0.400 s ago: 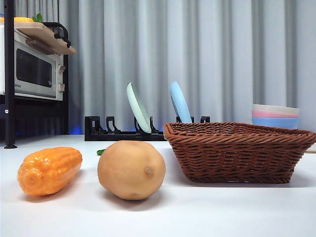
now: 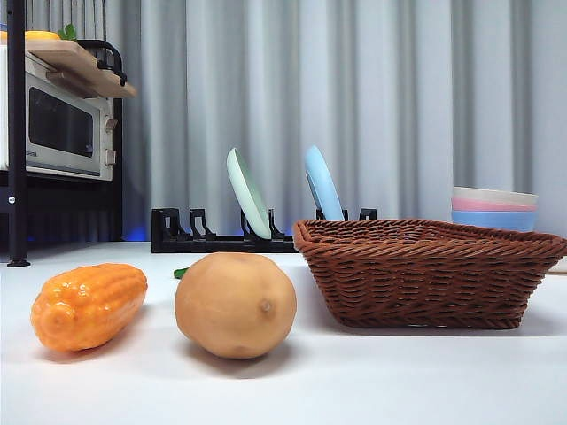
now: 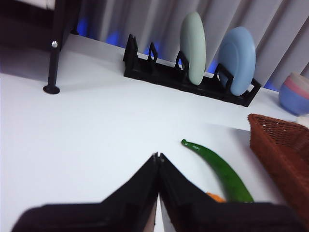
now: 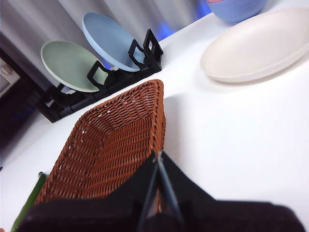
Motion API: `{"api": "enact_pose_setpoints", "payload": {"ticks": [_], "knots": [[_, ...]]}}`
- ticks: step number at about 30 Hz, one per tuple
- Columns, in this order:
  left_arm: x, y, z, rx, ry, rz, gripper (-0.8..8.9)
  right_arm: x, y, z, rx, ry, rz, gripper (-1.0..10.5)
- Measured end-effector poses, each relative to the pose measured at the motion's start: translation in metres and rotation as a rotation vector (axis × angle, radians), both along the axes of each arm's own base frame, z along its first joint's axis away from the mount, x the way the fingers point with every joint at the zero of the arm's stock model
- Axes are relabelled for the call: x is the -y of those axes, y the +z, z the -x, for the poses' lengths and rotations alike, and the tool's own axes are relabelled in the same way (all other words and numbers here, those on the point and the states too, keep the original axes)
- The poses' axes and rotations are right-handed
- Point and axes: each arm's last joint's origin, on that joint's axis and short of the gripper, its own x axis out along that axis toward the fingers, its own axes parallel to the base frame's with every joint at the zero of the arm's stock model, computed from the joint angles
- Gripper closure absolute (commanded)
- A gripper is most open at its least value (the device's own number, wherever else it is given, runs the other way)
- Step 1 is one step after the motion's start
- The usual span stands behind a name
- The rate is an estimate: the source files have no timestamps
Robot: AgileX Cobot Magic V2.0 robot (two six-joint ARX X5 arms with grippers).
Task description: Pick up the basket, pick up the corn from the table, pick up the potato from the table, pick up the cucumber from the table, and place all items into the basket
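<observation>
While both arms rise, I read the left end effector [image 3: 158,162] pinched closed on nothing above the desk [image 3: 96,130], with the cucumber [image 3: 219,169] just beyond. Right end effector [image 4: 158,162] likewise closed, empty, over the basket [image 4: 113,145]. Front view: corn [image 2: 89,305] beside potato [image 2: 235,304], not touching; basket right of potato, empty.

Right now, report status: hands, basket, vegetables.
Left hand shut, empty, above green cucumber. Right hand shut over brown wicker basket, empty. Orange corn cob, tan potato on table. Nothing blocking.
</observation>
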Motion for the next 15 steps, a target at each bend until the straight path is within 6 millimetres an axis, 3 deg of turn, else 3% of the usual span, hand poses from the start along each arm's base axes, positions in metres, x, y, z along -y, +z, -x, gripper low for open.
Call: {"api": "enact_pose_setpoints", "payload": {"ticks": [7, 15], "knots": [[0.001, 0.035, -0.019, -0.079, -0.06, 0.006, 8.2, -0.003, 0.04, -0.026, -0.065, 0.024, 0.09, 9.6], [0.005, 0.065, -0.056, -0.232, -0.238, -0.002, 8.18, -0.012, 0.077, -0.07, -0.202, 0.201, 0.142, 9.5]]}}
